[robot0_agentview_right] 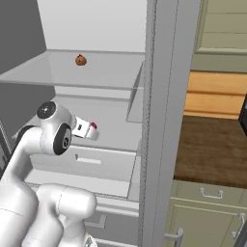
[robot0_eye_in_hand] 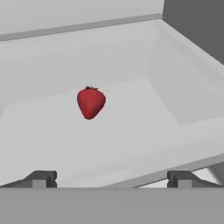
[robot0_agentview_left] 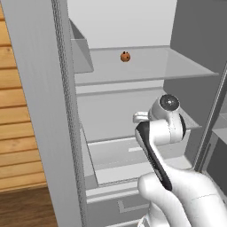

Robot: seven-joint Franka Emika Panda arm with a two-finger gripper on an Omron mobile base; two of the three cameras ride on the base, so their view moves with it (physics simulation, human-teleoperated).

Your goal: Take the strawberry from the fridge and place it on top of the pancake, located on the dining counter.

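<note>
The fridge [robot0_agentview_left: 42, 111] stands open with white shelves inside. On a middle shelf [robot0_eye_in_hand: 131, 131] lies the small red strawberry [robot0_eye_in_hand: 90, 102], also seen as a red speck just past the hand [robot0_agentview_right: 93, 126]. My gripper [robot0_eye_in_hand: 112, 179] is open, reaching into the fridge with its two fingertips spread wide. The strawberry lies a short way ahead of them, slightly left of centre, touching neither finger. The pancake and the dining counter are out of view.
An orange-brown ball [robot0_agentview_left: 125, 56] sits on the upper glass shelf [robot0_agentview_right: 58, 72]. The fridge's open door edge [robot0_agentview_right: 166, 120] rises right of the arm. Beyond it is a wood-topped wall counter [robot0_agentview_right: 212, 144] with green cabinets. A door bin [robot0_agentview_left: 82, 55] hangs at upper left.
</note>
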